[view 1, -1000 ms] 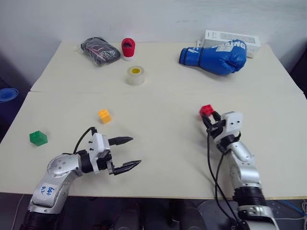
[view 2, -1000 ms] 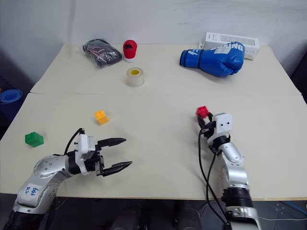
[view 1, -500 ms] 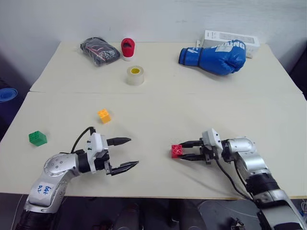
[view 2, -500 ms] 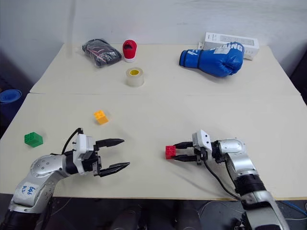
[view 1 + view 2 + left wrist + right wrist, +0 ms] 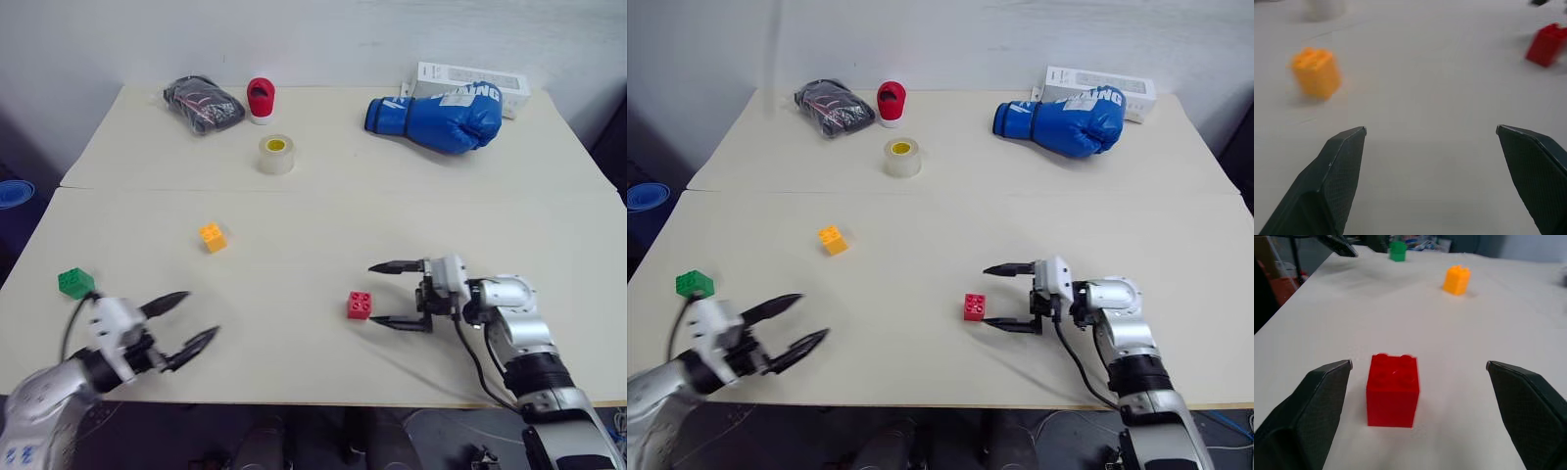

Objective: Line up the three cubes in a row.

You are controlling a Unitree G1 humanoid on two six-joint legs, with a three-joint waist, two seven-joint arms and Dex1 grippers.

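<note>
Right pincer point(image 5: 400, 295) has its fingers spread wide, and the red cube point(image 5: 360, 305) sits free on the worktop point(image 5: 313, 206) just off the fingertips, studs up, touching neither finger. Over on the near left edge, the left pincer point(image 5: 184, 322) is spread wide too, nothing in it, with the green cube point(image 5: 75, 283) just beside and beyond it. The orange cube point(image 5: 213, 237) stands alone further in, between green and red but nearer the back, so the 3 make no row yet.

How will these handle? They look like hard plastic bricks: light, stiff, nothing to crush, so a firm squeeze should do no harm. The smooth flat sides are likely slippery against the black fingers, and a piece this light may skid or spin if 1 finger touches first. Best bet is 2 opposite flat sides, fingers square to them and low on the body, not on the studded top. In the right wrist view the red one stands off-centre, much nearer the left finger, not yet a good set-up for that. Pushing is an option on this smooth worktop, though a nudge off-centre would probably turn the brick.
</note>
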